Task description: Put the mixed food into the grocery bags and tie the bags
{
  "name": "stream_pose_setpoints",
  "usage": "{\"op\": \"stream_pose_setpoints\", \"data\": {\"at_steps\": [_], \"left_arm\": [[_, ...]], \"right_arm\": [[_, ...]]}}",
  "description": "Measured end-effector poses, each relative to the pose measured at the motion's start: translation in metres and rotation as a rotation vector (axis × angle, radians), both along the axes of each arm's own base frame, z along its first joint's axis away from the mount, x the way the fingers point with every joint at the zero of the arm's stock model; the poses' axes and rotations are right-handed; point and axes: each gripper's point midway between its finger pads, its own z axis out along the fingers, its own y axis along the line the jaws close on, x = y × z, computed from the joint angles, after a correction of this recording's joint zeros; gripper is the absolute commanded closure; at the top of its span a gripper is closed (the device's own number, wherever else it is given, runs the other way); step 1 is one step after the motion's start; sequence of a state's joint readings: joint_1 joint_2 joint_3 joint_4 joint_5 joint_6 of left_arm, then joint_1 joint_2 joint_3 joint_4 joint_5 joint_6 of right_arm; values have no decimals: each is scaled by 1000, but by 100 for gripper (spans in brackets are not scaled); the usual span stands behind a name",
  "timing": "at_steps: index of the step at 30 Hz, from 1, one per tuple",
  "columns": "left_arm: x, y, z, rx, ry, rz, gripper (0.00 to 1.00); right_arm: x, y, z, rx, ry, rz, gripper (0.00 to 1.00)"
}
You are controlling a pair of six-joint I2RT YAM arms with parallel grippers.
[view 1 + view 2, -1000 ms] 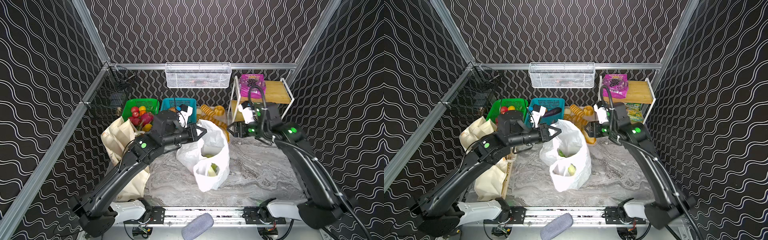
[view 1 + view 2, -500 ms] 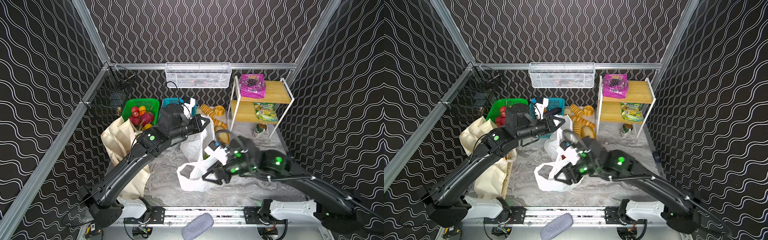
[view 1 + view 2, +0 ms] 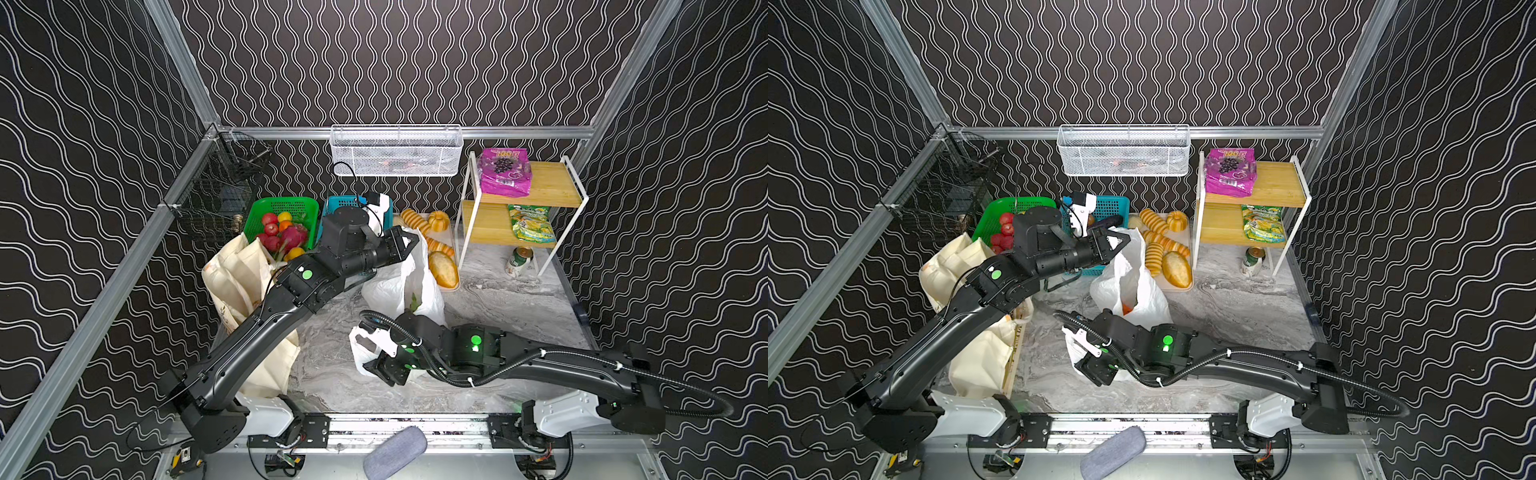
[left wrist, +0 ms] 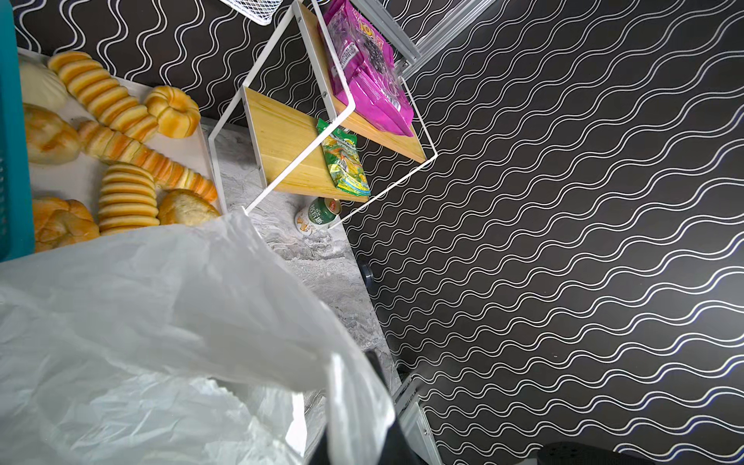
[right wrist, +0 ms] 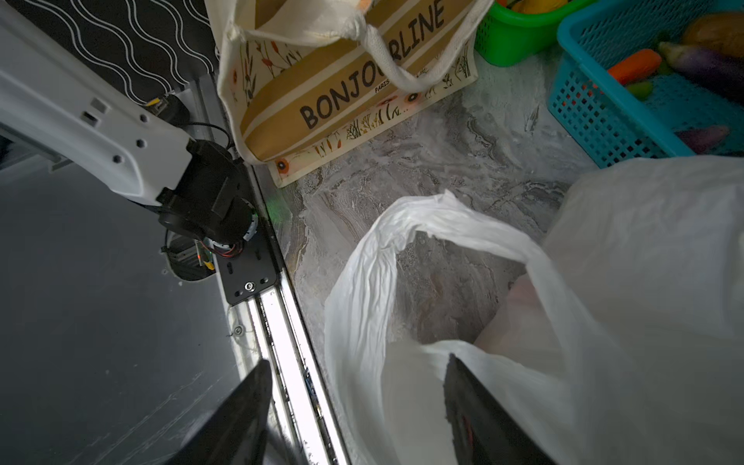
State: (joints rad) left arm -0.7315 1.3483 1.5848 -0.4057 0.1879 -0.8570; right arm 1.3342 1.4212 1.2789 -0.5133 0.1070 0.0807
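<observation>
Right fingers (image 5: 245, 402) came down from the shelf (image 3: 548, 191) to the white plastic bag (image 3: 399, 286) on the desk (image 3: 498, 307), spread open astride its near handle. Left fingers (image 3: 406, 240) clamped on far handle, raised beside blue basket (image 3: 337, 203).

Free: bare table (image 3: 511, 316) between plastic bag (image 3: 386, 291) and shelf rack (image 3: 486, 226).
Blocked: canvas tote (image 3: 237, 270) at left; bread tray (image 4: 181, 151) behind bag; can (image 3: 517, 259) by rack leg.

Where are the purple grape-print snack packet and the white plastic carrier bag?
purple grape-print snack packet (image 3: 504, 174): in a top view, printed front.
white plastic carrier bag (image 3: 388, 286): in a top view, side wall.
</observation>
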Motion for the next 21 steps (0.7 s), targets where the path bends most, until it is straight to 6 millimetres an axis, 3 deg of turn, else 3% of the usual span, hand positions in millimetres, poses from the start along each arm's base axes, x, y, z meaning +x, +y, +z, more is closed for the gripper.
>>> {"op": "stream_pose_setpoints", "data": {"at_steps": [9,10,12,16,21], "left_arm": [[2,0,5,-7,-8,3,100],[1,1,5,-7,-9,3,100],[0,2,7,-9,-12,3,100],[1,5,10,9,-32,16,100],[11,26,16,47,-68,74,100]], "right_arm": [[18,25,-30,-32,-87,-4,33],[20,28,-33,-35,-93,-9,36],[23,33,-38,-44,-104,-12,61],[25,35,-30,-32,-112,-21,100],[22,3,14,80,-149,-55,100]]}}
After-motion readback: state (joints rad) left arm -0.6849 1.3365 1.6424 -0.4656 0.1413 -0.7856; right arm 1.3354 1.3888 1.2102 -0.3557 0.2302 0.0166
